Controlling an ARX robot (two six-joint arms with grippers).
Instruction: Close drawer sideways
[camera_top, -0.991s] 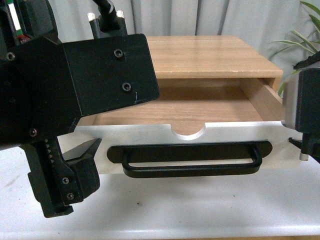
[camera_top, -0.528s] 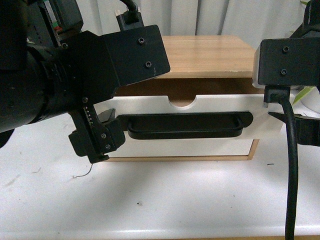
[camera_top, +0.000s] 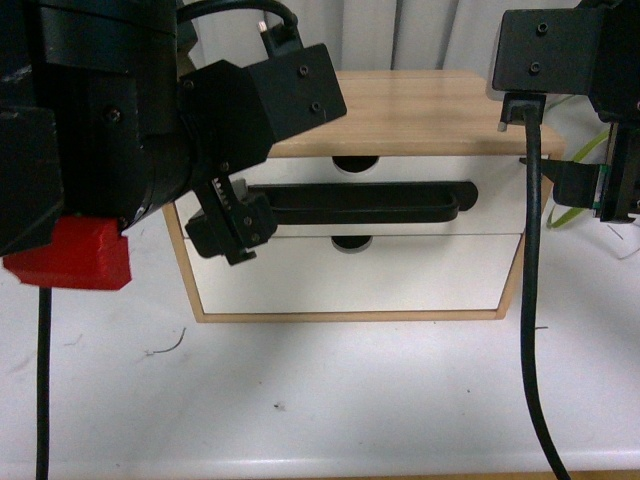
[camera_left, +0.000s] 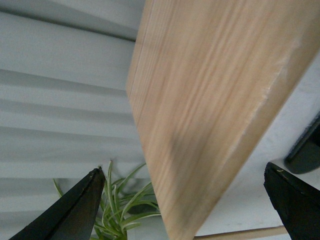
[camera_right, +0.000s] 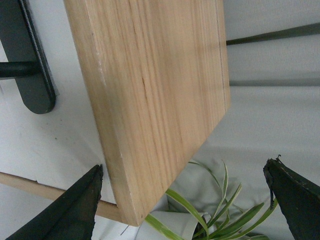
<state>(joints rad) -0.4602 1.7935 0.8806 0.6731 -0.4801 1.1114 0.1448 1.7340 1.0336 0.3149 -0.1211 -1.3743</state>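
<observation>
The drawer (camera_top: 497, 208) is the upper one in the wooden cabinet (camera_top: 430, 110). Its white front sits flush with the cabinet, with the black bar handle (camera_top: 370, 203) across it and the half-round notch (camera_top: 357, 162) at its top edge. My left gripper (camera_top: 233, 232) is open just left of the handle's left end, in front of the drawer front. My right gripper (camera_top: 618, 190) is open to the right of the cabinet, apart from it. In the left wrist view my gripper (camera_left: 185, 207) straddles the cabinet's wooden top (camera_left: 210, 100). The right wrist view shows my gripper (camera_right: 185, 202), the wooden top (camera_right: 155, 90) and the handle's end (camera_right: 30, 65).
A plain white handleless drawer front (camera_top: 360, 278) sits below. The cabinet stands on a white table (camera_top: 330, 400). A green plant (camera_right: 210, 210) stands behind the cabinet's right side, before a grey curtain (camera_left: 60, 100). A black cable (camera_top: 530, 300) hangs from my right arm.
The drawer has gone from pulled out, wood inside showing, to flush in the cabinet. Both arms have risen, and the cabinet has stayed in place.
</observation>
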